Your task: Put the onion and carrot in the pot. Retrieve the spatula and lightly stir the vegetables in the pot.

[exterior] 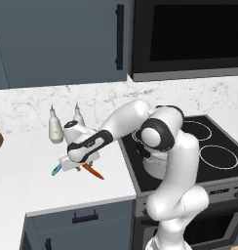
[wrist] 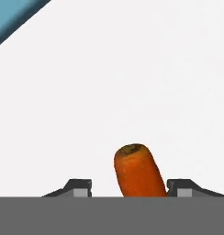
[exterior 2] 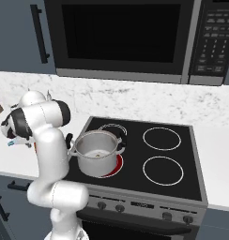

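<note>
— Start with the big picture: the counter (exterior: 23,180) is wide and white, with plenty of open room left of the stove (exterior 2: 182,187). The pot (exterior 2: 96,152) sits on the front left burner, well apart from where the arm is working.

— And the carrot (wrist: 137,172)?

— Lying flat on the counter, between the gripper (wrist: 132,188) tips, blunt end facing away. The jaws stand apart on either side of it; I can't tell whether they touch it yet.

— How would it handle?

— Light, stiff, smooth and tapered, I'd guess, so it could roll or squirt out. Pinching across the thick part looks safest.

— Anything crowding it?

— The spatula (exterior: 56,170) lies just beside it, and two bottles (exterior: 56,128) stand behind. The counter's front edge is near too.
</note>
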### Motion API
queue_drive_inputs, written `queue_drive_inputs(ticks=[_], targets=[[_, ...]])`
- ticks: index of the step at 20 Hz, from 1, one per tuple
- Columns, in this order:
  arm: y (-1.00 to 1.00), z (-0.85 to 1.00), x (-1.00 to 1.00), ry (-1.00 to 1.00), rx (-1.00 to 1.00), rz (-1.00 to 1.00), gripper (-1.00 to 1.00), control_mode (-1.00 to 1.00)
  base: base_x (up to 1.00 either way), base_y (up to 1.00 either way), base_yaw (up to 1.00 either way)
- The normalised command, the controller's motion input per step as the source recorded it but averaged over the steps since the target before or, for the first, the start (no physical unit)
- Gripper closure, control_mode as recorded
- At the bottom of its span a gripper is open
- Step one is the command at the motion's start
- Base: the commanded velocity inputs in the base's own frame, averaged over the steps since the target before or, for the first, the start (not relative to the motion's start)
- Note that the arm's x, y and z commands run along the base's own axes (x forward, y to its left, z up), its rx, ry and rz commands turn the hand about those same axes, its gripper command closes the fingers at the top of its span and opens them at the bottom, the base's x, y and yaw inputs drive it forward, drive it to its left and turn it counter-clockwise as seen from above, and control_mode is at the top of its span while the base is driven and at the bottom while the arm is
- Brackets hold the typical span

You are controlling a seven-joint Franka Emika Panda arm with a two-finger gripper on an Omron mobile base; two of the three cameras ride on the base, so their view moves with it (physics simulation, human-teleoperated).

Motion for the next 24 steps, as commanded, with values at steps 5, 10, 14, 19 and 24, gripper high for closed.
queue_drive_inputs(ticks=[5, 10, 14, 19, 24], targets=[[0.00, -0.21, 0.00, 0.00, 0.00, 0.00, 1.00, -1.00, 0.00, 0.00, 0.00], [-0.02, 0.09, -0.09, -0.04, 0.00, 0.00, 1.00, -1.00, 0.00, 0.00, 0.00], [-0.08, 0.76, -0.40, -0.23, 0.00, 0.00, 1.00, -1.00, 0.00, 0.00, 0.00], [-0.35, 1.00, -0.81, -0.32, 0.00, 0.00, 1.00, -1.00, 0.00, 0.00, 0.00], [-0.72, 1.00, -0.90, -0.22, 0.09, 0.00, 1.00, -1.00, 0.00, 0.00, 0.00]])
